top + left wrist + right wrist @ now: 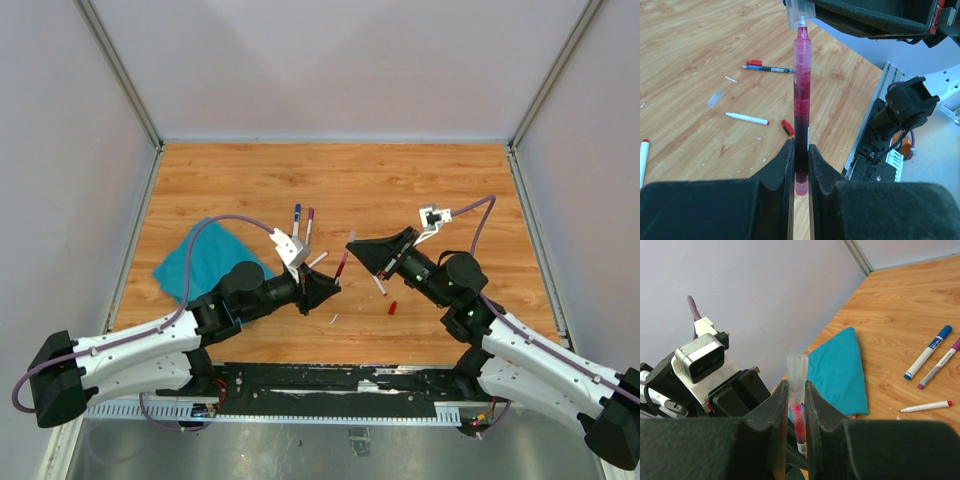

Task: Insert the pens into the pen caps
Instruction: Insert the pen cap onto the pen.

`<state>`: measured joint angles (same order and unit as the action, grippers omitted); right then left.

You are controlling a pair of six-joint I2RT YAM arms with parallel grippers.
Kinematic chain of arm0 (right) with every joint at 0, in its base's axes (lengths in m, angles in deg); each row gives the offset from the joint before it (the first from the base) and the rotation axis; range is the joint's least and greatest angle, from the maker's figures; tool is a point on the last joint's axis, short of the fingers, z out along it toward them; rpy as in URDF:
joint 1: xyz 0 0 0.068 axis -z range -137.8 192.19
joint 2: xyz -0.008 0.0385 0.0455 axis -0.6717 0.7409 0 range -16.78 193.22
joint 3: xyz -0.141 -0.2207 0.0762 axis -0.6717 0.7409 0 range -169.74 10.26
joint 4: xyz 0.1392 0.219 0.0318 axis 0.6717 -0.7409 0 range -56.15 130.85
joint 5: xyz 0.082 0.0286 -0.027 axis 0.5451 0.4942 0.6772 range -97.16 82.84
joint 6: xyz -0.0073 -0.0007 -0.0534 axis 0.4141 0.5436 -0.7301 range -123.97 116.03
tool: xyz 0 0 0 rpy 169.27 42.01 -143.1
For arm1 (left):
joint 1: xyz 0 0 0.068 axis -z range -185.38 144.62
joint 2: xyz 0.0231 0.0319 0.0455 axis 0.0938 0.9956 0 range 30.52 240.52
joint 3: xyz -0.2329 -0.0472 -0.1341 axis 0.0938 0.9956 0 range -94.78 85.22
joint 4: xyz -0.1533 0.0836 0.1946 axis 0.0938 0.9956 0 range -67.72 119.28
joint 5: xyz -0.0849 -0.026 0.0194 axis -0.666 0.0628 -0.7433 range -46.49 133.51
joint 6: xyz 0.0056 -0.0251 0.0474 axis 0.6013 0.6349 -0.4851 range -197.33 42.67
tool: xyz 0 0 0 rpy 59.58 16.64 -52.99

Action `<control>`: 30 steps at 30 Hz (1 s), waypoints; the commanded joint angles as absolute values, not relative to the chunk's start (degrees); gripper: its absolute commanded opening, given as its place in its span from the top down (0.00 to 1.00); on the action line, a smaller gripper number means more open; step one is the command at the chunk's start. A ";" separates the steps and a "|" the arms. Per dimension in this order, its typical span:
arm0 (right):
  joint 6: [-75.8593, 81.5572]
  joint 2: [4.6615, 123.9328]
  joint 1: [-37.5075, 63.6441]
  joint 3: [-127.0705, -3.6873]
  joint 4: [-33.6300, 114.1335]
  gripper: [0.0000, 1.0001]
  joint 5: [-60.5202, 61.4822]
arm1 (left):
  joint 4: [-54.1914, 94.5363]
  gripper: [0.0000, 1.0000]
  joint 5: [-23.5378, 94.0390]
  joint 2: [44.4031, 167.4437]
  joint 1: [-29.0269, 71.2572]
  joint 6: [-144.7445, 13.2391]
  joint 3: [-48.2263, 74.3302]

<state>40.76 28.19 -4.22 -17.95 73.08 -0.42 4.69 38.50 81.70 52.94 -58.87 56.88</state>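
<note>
A teal cloth (208,258) lies off to the left of the left gripper (800,150), whose jaws are clamped on a pink-red pen (801,95). Straight ahead, the pen's tip meets the mouth of a clear cap (797,367), which is pinched in the right gripper (796,390). On the table (450,190) near that gripper lies a loose red cap (393,308).

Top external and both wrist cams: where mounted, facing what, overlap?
Top external: fixed above-behind the bases, looking down on the wooden table; both arms, left gripper, right gripper show.
Left wrist: on left arm, faces the right gripper; own fingers clamp a translucent red pen.
Right wrist: on right arm, faces left arm and teal cloth; own fingers pinch a clear plastic cap.
Shared: both wrist views show pen tip meeting cap.
</note>
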 commanded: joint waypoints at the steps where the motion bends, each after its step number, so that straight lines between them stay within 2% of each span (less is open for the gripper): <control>1: 38.97 28.29 -5.04 -17.30 74.95 0.93 1.50 | 2.34 1.00 38.99 80.94 53.50 -59.32 56.04; 14: 38.10 29.49 -5.08 -15.89 77.33 0.90 3.39 | 1.96 0.99 39.86 80.29 53.50 -58.49 56.46; 30: 37.34 32.61 -5.05 -12.20 85.88 0.88 4.13 | -7.36 0.99 37.98 81.63 53.50 -50.71 55.69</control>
<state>39.08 32.08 -4.22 -14.19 84.18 2.71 2.16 39.24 81.98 52.94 -52.86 56.95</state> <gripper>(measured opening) 0.159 0.142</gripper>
